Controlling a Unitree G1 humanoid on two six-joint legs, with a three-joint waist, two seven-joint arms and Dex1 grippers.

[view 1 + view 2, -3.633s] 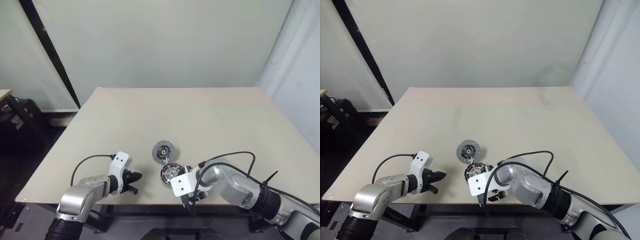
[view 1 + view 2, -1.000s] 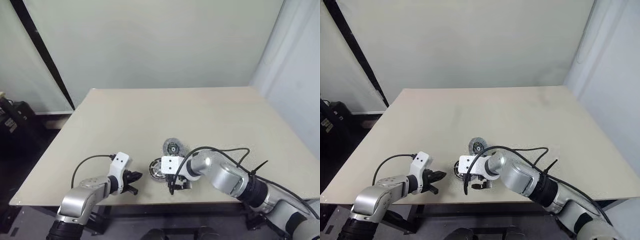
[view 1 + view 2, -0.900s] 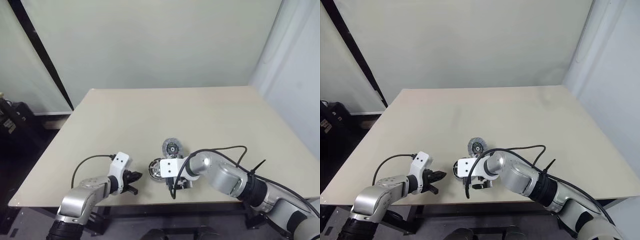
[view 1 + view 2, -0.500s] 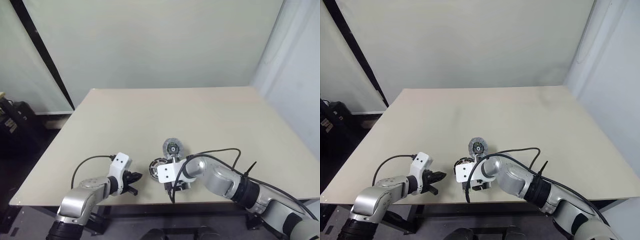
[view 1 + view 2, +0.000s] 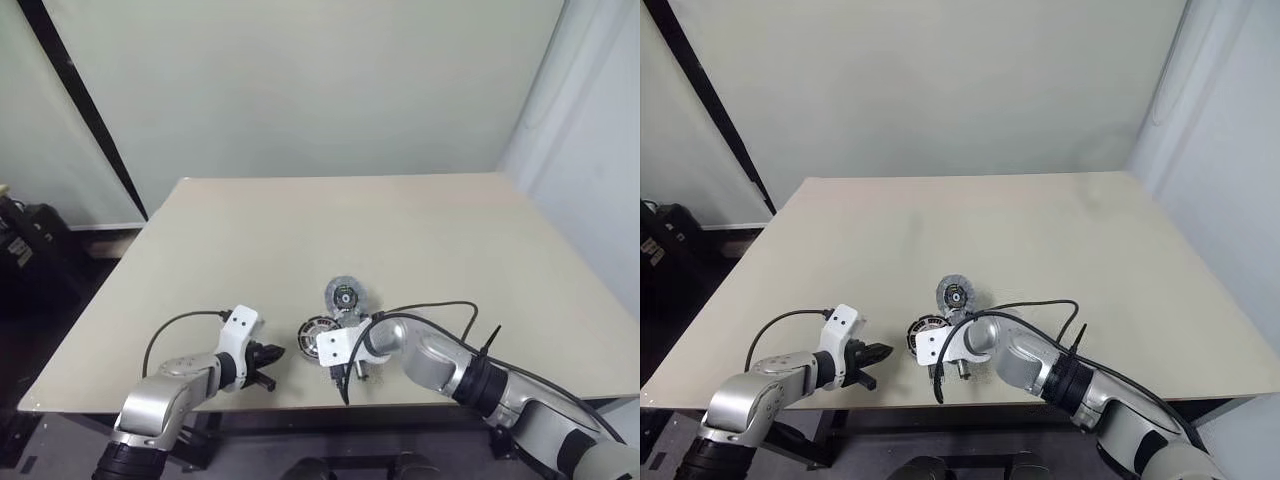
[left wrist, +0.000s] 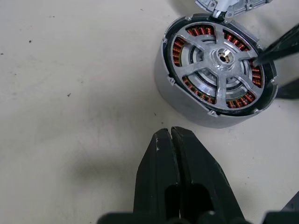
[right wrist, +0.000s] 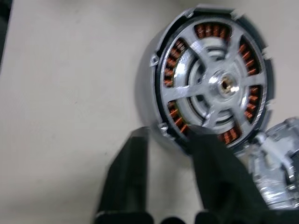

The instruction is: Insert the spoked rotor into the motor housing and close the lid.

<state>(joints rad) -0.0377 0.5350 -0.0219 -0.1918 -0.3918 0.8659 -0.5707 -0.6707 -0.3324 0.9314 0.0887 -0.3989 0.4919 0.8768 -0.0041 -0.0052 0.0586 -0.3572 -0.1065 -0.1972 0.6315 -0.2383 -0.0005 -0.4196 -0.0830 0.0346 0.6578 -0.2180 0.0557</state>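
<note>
The motor housing (image 5: 317,337) stands near the table's front edge, its copper windings ringing a shiny centre. The spoked rotor (image 6: 219,57) lies seated inside it, silver spokes over the windings. The silver lid (image 5: 345,296) rests just behind the housing. My right gripper (image 7: 168,133) reaches down on the housing's near rim, one finger (image 7: 128,172) outside the wall, the other (image 7: 212,161) over the windings, shut on that rim. My left gripper (image 6: 170,134) is shut and empty, a short way to the left of the housing (image 6: 215,70).
The beige table (image 5: 400,230) stretches wide behind the parts. Its front edge (image 5: 250,400) runs close beneath both grippers. A black cable (image 5: 430,305) loops off my right arm over the table.
My right gripper sank onto the housing's near rim and its fingers closed from wide open onto that rim. The left gripper stayed still and shut.
</note>
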